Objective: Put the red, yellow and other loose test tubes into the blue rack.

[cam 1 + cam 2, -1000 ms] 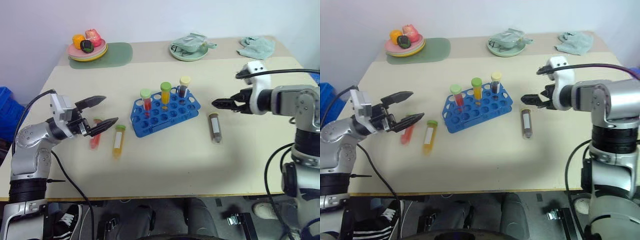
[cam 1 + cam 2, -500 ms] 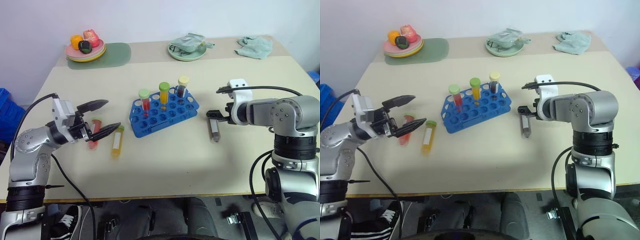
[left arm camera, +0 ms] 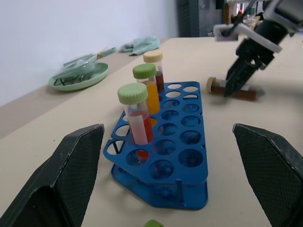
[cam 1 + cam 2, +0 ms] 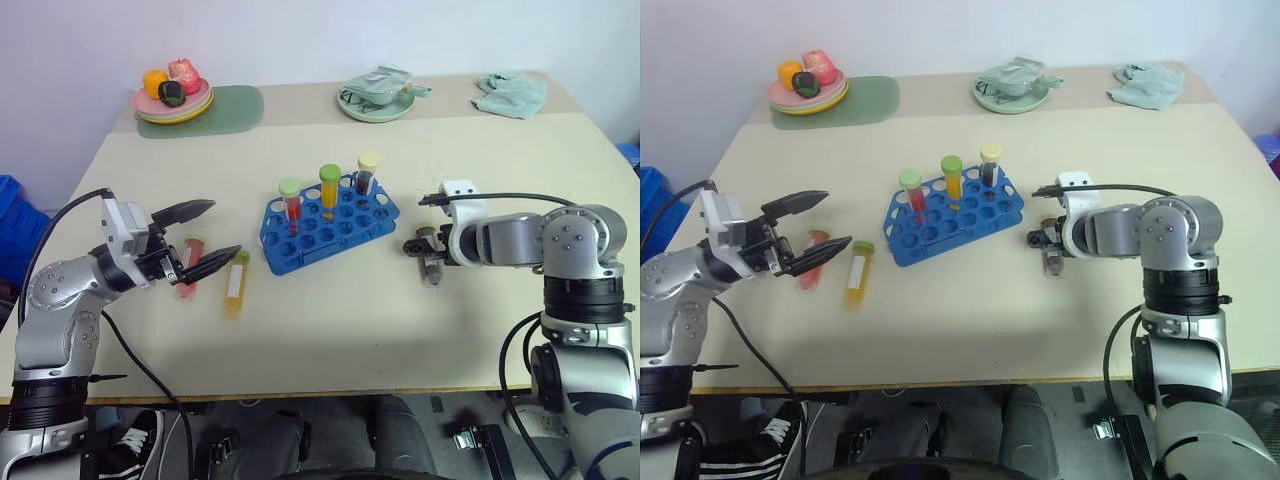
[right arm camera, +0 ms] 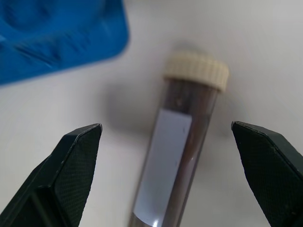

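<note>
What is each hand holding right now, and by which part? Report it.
Nothing. The right hand is open astride the lying dark brown tube, not closed on it. The left hand is open near the red tube.

arms: silver-grey rounded metal segments with dark joint bands
wrists: white blocky housings behind each tool
left tool (image 4: 200, 235): two black, tapered, textured fingers
right tool (image 4: 421, 243): black fingers
cables: thin black, looping from each wrist

No readable text anywhere
</note>
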